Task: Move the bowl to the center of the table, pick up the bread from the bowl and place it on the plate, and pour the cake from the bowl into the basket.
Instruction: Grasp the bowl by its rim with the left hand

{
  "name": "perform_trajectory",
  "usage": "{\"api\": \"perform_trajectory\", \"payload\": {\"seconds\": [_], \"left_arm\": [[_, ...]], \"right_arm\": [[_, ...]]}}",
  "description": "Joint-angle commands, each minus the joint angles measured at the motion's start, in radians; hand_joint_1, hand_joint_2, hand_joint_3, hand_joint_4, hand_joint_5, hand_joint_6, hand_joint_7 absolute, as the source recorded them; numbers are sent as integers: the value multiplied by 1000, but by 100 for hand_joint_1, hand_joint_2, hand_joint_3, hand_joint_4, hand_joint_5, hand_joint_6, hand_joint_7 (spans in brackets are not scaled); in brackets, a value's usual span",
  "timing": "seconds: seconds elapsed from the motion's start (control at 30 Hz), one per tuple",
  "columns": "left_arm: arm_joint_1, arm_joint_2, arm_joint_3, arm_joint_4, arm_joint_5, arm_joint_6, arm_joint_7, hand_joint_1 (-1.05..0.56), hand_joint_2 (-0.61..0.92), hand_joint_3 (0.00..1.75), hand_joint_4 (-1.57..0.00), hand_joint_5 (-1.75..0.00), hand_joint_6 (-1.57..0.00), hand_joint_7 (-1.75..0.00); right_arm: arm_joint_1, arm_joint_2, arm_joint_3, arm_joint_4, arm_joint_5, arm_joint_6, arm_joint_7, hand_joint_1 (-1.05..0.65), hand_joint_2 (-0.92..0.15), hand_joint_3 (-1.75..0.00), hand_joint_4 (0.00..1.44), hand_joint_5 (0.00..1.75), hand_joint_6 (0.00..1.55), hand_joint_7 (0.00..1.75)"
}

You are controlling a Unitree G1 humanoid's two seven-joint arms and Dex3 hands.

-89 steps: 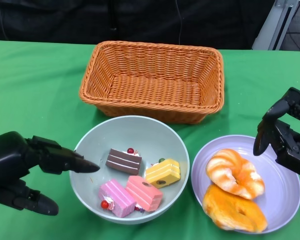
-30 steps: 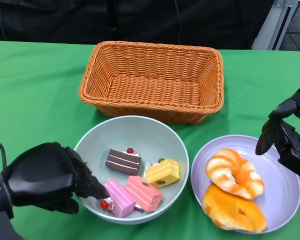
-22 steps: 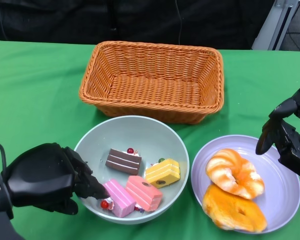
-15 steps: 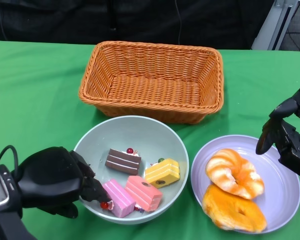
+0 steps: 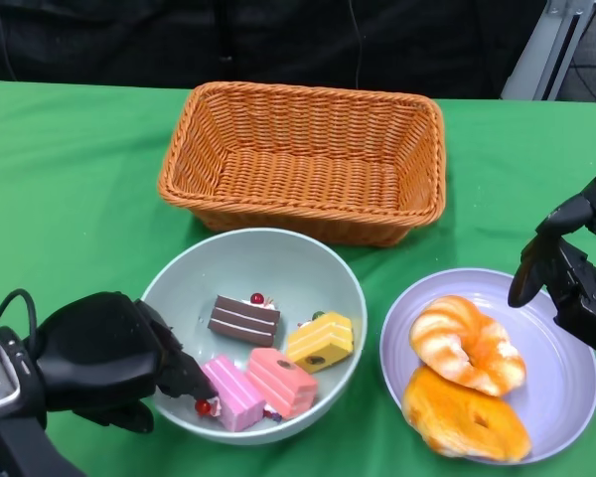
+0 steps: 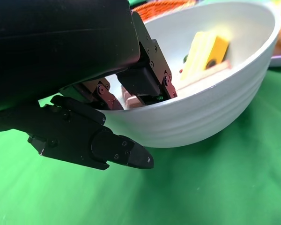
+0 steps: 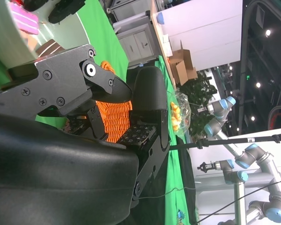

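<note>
Left hand point(image 5: 104, 360) is open around the near rim of the bowl point(image 5: 268, 260), fingers hooked inside and thumb beneath, a pose suited to tipping the cakes point(image 5: 266, 358) into the basket point(image 5: 308, 159) beyond. Right hand point(image 5: 568, 270) hovers closed, holding nothing, over the plate point(image 5: 556, 378), where the bread point(image 5: 465, 343) lies.

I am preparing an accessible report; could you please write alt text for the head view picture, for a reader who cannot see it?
The robot's left hand is open around the near-left rim of a pale bowl holding four cake pieces. A lilac plate with two breads lies to the right, under the closed right hand; an orange wicker basket stands behind on the green table.
</note>
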State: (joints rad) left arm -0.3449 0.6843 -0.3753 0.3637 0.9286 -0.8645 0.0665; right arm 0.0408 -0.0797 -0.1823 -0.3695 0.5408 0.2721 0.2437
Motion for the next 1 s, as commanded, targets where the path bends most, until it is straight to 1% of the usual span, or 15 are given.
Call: {"api": "perform_trajectory", "payload": {"seconds": [0.03, 0.27, 0.57, 0.8, 0.9, 1.0], "left_arm": [[-14, -3, -26, 19, -2, 9, -10, -42, 92, 11, -77, 0, -74, 0], [-23, -15, -52, 23, -31, 40, -55, -41, 92, 14, -74, 0, -73, 0], [-41, -31, -79, 58, -37, 51, -47, -41, 92, 16, -74, 0, -74, 0], [-44, -42, -81, 96, -61, 25, -8, -41, 92, 13, -79, -2, -82, -3], [-44, -42, -81, 99, -64, 24, -7, -40, 92, 15, -79, -2, -83, -3], [-36, -49, -69, 117, -94, 7, 17, -37, 92, 12, -77, -1, -91, -7]], "right_arm": [[8, 1, -1, -24, 10, 8, -15, -12, -72, -88, 75, 167, 72, 130], [10, 0, 2, -24, 12, 7, -18, -11, -71, -90, 75, 166, 72, 131], [10, -4, 4, -22, 9, 4, -18, -10, -71, -91, 75, 167, 72, 132], [10, -3, 5, -21, 6, 9, -24, -10, -69, -93, 75, 168, 73, 132], [10, -3, 6, -21, 5, 9, -23, -10, -69, -94, 74, 168, 72, 132], [9, -5, 10, -20, -1, 9, -23, -10, -69, -94, 73, 168, 71, 132]]}}
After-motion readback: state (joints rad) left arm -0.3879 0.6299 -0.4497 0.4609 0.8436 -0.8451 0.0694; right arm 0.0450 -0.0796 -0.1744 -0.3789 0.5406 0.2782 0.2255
